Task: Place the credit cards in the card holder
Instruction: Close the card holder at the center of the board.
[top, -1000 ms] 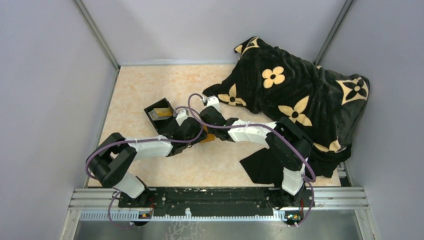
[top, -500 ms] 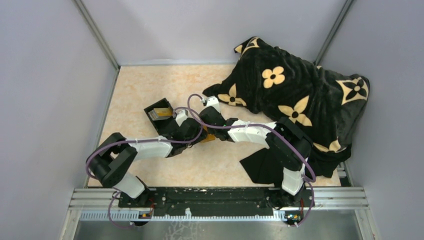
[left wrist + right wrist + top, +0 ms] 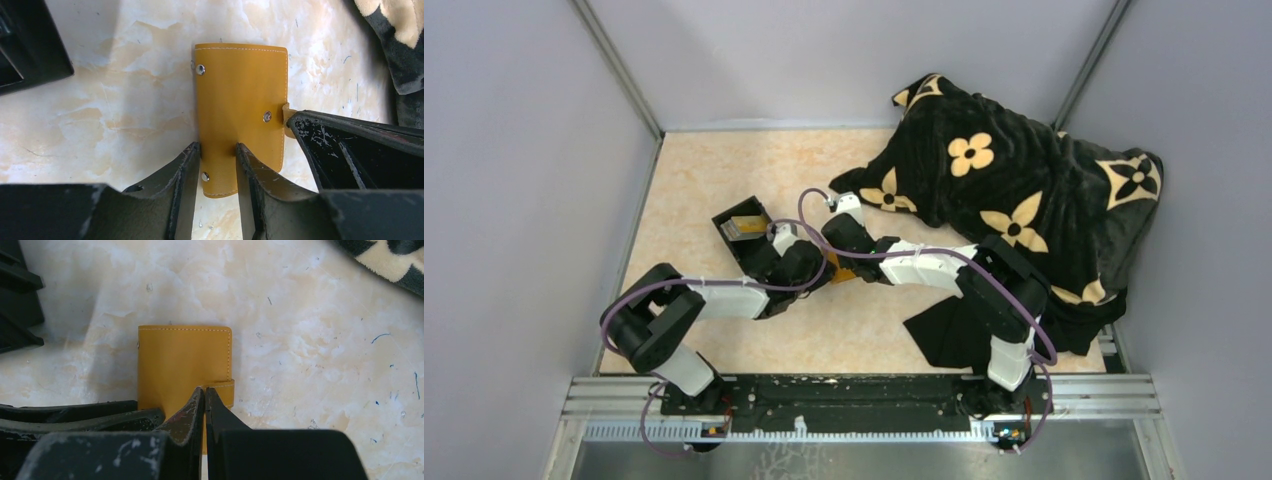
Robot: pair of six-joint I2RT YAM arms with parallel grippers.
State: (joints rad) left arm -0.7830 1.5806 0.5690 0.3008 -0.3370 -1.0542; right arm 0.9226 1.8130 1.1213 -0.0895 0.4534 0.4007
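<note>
The flat mustard-orange leather-like card holder point(image 3: 240, 105), white-stitched with silver snap studs, lies on the pale marbled desk point(image 3: 125, 125), the left tool point(image 3: 217, 152) parted astride its near edge, the right tool point(image 3: 205, 392) pressed together by its tab.

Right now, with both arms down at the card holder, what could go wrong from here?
1. The right fingers seem to pinch only the thin strap of the card holder. The strap could slip free, or a pull could drag the whole holder instead of opening it.
2. The left fingers straddle the holder's near corner, close beside the right fingers. The two could collide if either shifts.
</note>
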